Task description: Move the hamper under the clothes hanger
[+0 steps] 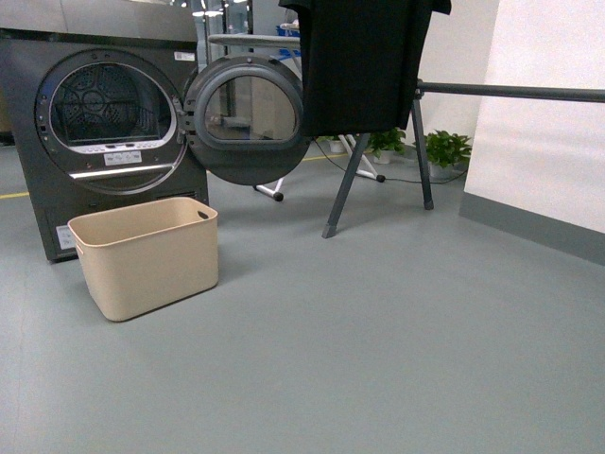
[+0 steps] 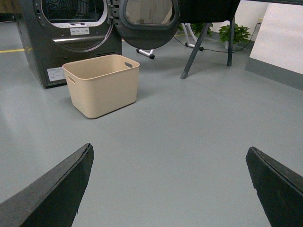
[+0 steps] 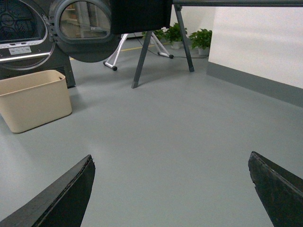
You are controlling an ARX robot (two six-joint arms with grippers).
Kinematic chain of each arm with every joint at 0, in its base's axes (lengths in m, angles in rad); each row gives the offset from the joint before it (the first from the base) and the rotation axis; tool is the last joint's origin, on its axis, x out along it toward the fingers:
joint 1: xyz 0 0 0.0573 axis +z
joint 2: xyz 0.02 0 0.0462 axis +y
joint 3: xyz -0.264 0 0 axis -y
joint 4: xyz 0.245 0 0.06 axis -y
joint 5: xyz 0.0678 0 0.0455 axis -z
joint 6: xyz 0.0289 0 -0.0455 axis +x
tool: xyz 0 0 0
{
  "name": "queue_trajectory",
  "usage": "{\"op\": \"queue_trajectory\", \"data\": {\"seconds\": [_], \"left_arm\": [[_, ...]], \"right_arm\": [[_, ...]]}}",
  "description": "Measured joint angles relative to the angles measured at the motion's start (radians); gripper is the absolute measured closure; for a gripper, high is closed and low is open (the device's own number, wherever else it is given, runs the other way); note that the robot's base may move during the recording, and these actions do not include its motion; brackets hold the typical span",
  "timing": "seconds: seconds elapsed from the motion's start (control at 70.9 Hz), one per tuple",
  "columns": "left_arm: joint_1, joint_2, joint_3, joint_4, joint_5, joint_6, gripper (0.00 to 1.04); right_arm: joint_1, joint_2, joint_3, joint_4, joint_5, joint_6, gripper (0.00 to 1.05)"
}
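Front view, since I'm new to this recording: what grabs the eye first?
A dark grey dryer stands at the left, its round door swung open. The beige hamper sits on the floor just in front of it. To the right, a black garment hangs over the clothes hanger, away from the hamper.
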Motion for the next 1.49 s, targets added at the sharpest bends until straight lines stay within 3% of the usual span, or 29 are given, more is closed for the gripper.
{"op": "queue_trajectory", "data": {"seconds": [1.494], "left_arm": [[0.000, 0.002, 0.000, 0.000, 0.000, 0.000, 0.07]], "right_arm": [[0.000, 0.000, 0.000, 0.000, 0.000, 0.000, 0.08]]}}
